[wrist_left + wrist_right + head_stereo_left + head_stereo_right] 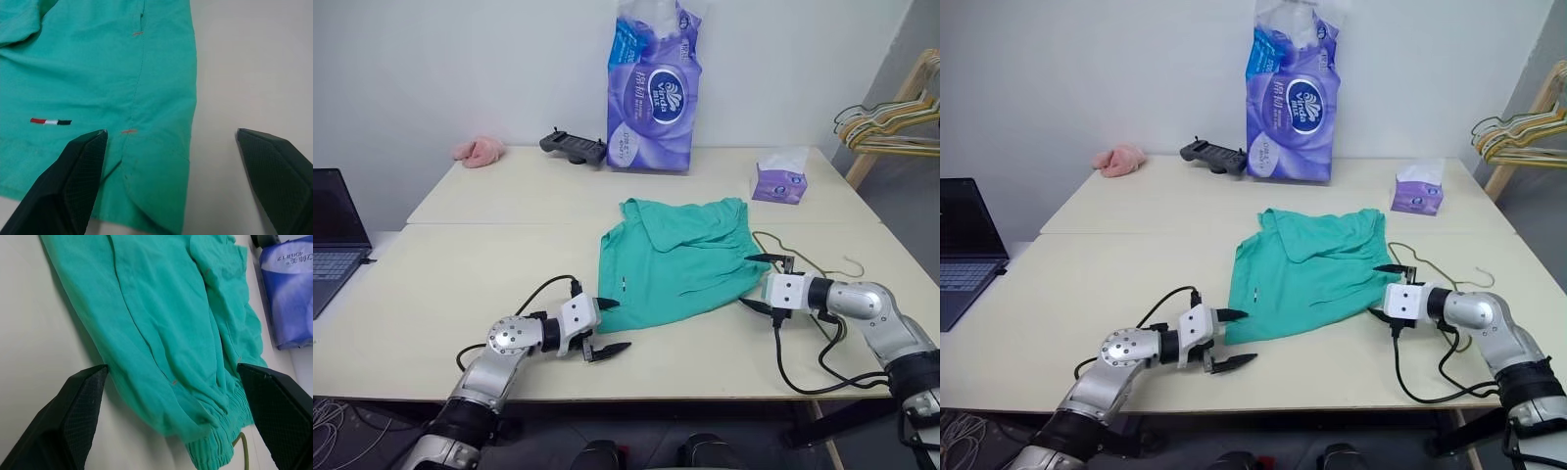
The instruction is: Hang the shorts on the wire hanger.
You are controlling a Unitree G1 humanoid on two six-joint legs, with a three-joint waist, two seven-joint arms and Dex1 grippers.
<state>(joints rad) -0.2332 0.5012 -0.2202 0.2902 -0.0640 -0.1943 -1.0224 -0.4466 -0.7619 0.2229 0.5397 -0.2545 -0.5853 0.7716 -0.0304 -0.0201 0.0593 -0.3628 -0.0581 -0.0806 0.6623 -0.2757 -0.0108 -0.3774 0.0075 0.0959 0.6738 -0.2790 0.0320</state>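
Fingers of the left gripper (604, 328) stand spread at the shorts' (671, 257) seven-o'clock hem corner. Right gripper (766, 283), fingers likewise spread, sits at their four-o'clock edge. Mid-worktop (460, 264) lie the shorts, flat, the wire hanger (808, 257) poking out at three o'clock.

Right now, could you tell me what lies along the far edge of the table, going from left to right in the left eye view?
Pink fluffy cloth → black controller → purple tissue-roll pack → small purple tissue box.
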